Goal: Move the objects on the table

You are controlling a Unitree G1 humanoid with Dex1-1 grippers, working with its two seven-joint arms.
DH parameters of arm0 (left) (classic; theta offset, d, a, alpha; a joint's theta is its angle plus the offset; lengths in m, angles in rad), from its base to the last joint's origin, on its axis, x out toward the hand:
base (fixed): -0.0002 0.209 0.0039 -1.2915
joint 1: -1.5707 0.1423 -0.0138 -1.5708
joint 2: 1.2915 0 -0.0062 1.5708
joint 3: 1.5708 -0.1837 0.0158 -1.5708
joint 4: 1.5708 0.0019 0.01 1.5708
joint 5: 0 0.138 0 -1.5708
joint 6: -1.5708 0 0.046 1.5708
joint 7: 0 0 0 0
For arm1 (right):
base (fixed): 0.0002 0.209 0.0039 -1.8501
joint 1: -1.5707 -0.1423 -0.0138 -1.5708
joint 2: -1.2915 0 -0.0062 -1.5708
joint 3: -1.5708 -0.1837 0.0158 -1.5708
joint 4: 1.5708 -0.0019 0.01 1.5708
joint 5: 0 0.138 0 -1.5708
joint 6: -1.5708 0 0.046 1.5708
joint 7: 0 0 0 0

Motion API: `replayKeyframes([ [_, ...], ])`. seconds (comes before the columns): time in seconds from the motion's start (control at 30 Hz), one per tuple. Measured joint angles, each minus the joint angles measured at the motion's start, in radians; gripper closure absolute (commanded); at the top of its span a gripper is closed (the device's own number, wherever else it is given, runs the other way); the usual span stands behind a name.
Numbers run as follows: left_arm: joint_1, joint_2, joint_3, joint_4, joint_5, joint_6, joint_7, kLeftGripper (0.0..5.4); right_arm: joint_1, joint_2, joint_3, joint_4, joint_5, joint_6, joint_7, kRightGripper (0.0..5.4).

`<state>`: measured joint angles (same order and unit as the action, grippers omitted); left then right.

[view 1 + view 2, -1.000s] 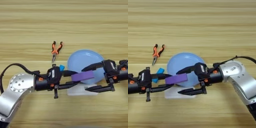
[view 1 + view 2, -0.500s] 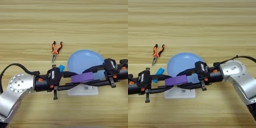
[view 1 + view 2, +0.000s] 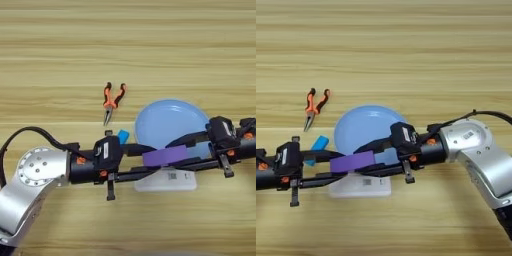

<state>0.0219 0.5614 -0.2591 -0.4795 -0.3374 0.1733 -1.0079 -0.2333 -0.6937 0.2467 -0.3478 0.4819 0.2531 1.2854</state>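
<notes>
A flat purple bar (image 3: 165, 156) hangs above the near rim of a light blue plate (image 3: 167, 120). My left gripper (image 3: 150, 160) reaches in from the left and is shut on the bar's left end. My right gripper (image 3: 368, 159) comes from the right, its black fingers closed on the bar's right end. Orange-and-black needle-nose pliers (image 3: 112, 99) lie on the wooden table (image 3: 125, 40), left of the plate and behind the left arm, with their tips pointing toward me.
A flat white box (image 3: 165, 181) with a small label lies under the two grippers, at the plate's near edge. A small blue piece (image 3: 122, 136) sits just left of the plate, close to the left gripper's body.
The right gripper's fingers, spread wide around the bar's right end a second ago, have closed onto it. The left gripper has kept its hold and hardly moved.
</notes>
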Motion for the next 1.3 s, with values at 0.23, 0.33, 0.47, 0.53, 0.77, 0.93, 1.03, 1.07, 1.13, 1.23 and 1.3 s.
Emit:
replayKeyframes([
  [0.23, 0.0, -0.001, -0.004, 0.019, 0.016, -0.007, 0.025, 3.12, 0.0, 0.002, -0.011, -0.001, 0.013, 0.0, 0.004, 3.98],
  [0.33, 0.0, -0.002, -0.007, 0.021, 0.017, -0.007, 0.032, 2.67, 0.0, 0.002, -0.011, -0.001, 0.013, 0.0, 0.004, 3.98],
  [0.47, 0.0, -0.002, -0.009, 0.022, 0.017, -0.008, 0.038, 2.2, 0.0, 0.003, -0.011, -0.001, 0.013, 0.0, 0.004, 3.98],
  [0.53, 0.0, -0.002, -0.01, 0.022, 0.017, -0.009, 0.041, 2.02, 0.0, 0.003, -0.011, -0.001, 0.013, 0.0, 0.004, 3.98],
  [0.77, 0.0, -0.003, -0.005, 0.026, 0.015, -0.015, 0.048, 1.36, 0.0, 0.003, -0.035, 0.014, 0.013, -0.008, -0.015, 3.98],
  [0.93, -0.001, -0.04, 0.023, 0.037, -0.001, -0.02, 0.091, 0.86, 0.015, 0.009, -0.081, 0.039, 0.014, -0.026, -0.039, 3.98],
  [1.03, -0.001, -0.064, 0.047, 0.041, -0.019, -0.021, 0.123, 0.68, 0.047, 0.019, -0.119, 0.061, 0.015, -0.048, -0.069, 3.98],
  [1.07, -0.001, -0.073, 0.055, 0.041, -0.022, -0.021, 0.132, 0.52, 0.059, 0.023, -0.129, 0.073, 0.013, -0.051, -0.081, 3.98],
  [1.13, -0.002, -0.082, 0.062, 0.045, -0.025, -0.022, 0.15, 0.38, 0.082, 0.03, -0.142, 0.091, 0.002, -0.067, -0.111, 3.98],
  [1.23, -0.003, -0.105, 0.071, 0.059, -0.025, -0.03, 0.172, 0.17, 0.093, 0.043, -0.145, 0.126, -0.042, -0.089, -0.162, 3.98],
  [1.3, -0.006, -0.124, 0.072, 0.078, -0.023, -0.042, 0.192, 0.01, 0.1, 0.058, -0.145, 0.17, -0.098, -0.096, -0.224, 3.98],
])
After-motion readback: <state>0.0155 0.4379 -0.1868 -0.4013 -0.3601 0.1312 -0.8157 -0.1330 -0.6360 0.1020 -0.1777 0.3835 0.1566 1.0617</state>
